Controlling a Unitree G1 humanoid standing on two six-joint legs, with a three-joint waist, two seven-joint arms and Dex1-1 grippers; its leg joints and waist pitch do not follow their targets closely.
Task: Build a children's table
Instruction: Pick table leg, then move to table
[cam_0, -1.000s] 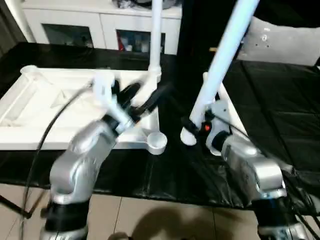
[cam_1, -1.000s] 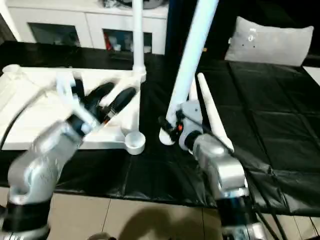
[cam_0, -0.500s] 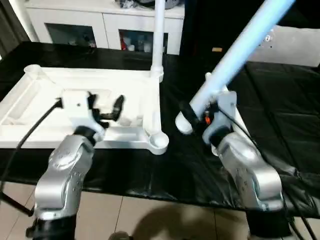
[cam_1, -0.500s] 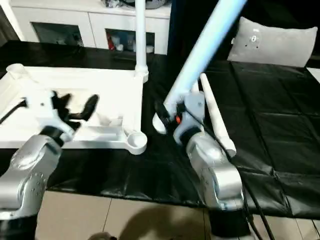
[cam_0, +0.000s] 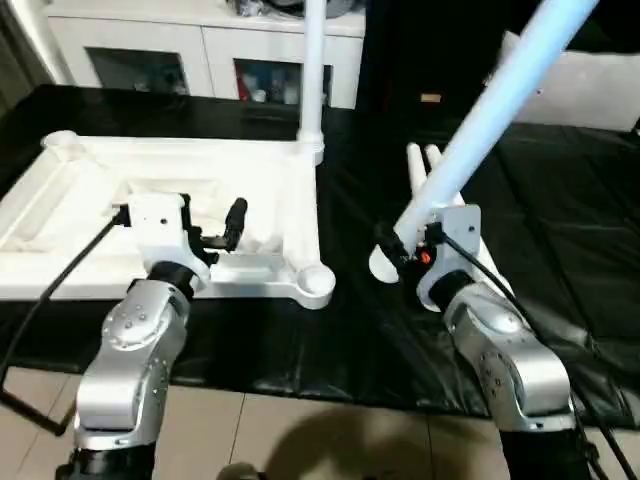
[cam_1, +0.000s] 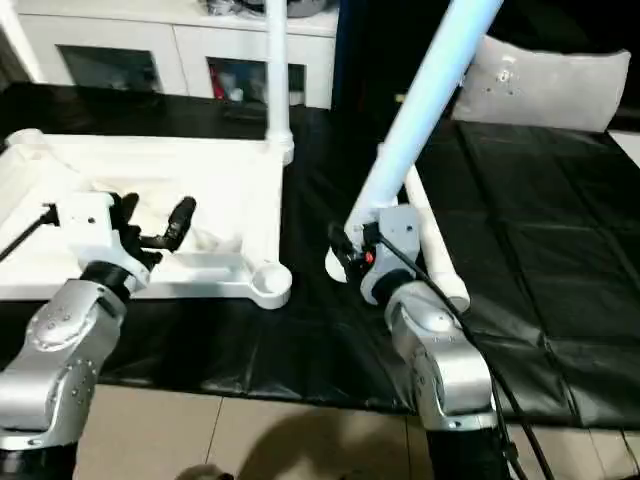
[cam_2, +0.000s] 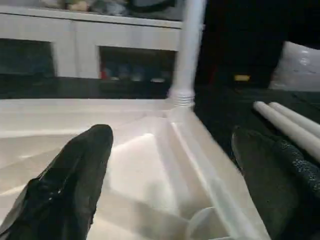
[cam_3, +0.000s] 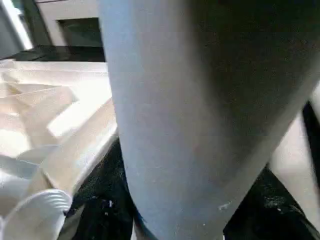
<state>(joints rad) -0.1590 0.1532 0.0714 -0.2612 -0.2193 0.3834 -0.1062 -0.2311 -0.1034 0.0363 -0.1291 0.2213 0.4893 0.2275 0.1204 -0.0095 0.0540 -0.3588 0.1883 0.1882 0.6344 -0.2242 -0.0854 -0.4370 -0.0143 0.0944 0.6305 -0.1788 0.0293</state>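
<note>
White tapered leg (cam_0: 490, 110) clamped in right jaws; left jaws wide, empty over ribbed tabletop (cam_0: 60, 200).

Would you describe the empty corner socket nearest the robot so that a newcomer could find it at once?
On the black-covered work surface lies the upturned white tabletop. Follow its right edge toward the robot from the corner where a leg already stands upright. The edge ends in the socket, a round open cup with no leg in it.

one tabletop (cam_0: 90, 200), four legs (cam_0: 312, 70), two end effectors (cam_0: 205, 225)
</note>
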